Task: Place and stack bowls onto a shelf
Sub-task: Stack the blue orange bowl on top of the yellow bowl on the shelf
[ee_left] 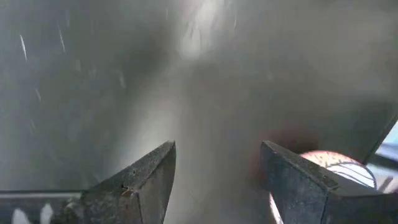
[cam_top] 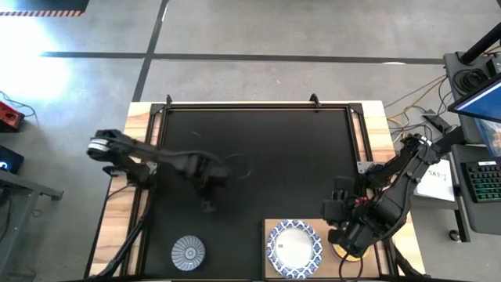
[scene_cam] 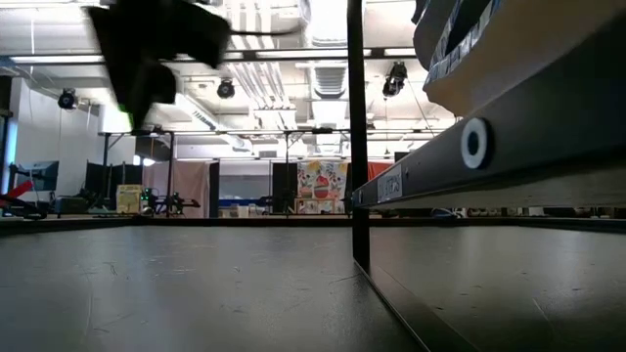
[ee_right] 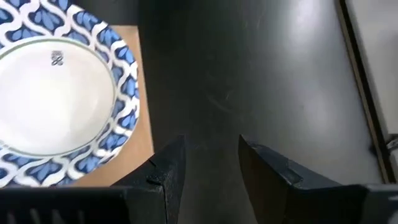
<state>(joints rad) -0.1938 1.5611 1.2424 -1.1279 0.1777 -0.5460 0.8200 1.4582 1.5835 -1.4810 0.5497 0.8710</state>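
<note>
A large white bowl with a blue patterned rim (cam_top: 293, 249) sits on the pale wood shelf board (cam_top: 270, 229) at the near edge, and shows in the right wrist view (ee_right: 59, 93). A small grey-striped bowl (cam_top: 188, 252) rests on the black mat, near left. My left gripper (cam_top: 207, 204) is open and empty above the left part of the mat (ee_left: 217, 146); a bowl's rim (ee_left: 339, 167) shows behind one of its fingers. My right gripper (cam_top: 330, 219) is open and empty over the mat, just past the far edge of the board (ee_right: 211, 140). An orange-yellow bowl is partly in view under my right arm.
The big black mat (cam_top: 258, 149) with its metal frame (cam_top: 258, 105) covers most of the table. A bit of orange-yellow (cam_top: 340, 251) shows under my right arm. A keyboard and cables lie off the table's right side. The right wrist view shows the blue-rimmed bowl (scene_cam: 455, 49) up close.
</note>
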